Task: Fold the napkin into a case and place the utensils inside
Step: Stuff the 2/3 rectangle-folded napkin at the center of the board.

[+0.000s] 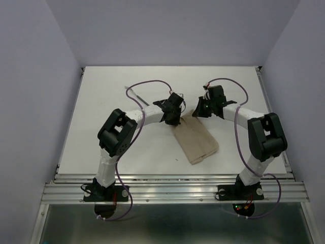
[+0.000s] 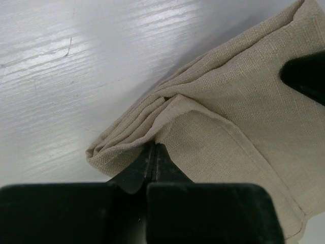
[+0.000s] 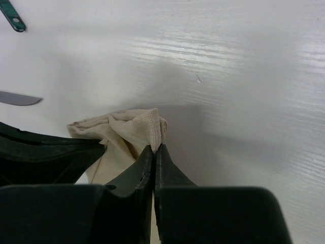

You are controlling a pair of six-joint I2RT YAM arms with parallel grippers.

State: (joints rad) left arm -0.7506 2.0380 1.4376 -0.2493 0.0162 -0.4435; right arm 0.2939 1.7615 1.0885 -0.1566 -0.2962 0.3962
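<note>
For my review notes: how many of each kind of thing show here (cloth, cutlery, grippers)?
Napkin: 1
Utensils: 2, both partly in the right wrist view
Grippers: 2, left gripper and right gripper, each pinching the cloth
Total: 5

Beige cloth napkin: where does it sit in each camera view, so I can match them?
Top external: beige cloth napkin, centre, slanting toward lower right.
Left wrist: fills the right half, edge pinched by the left gripper.
Right wrist: low, left of centre, corner pinched by the right gripper.
Shared landmark: white table.
</note>
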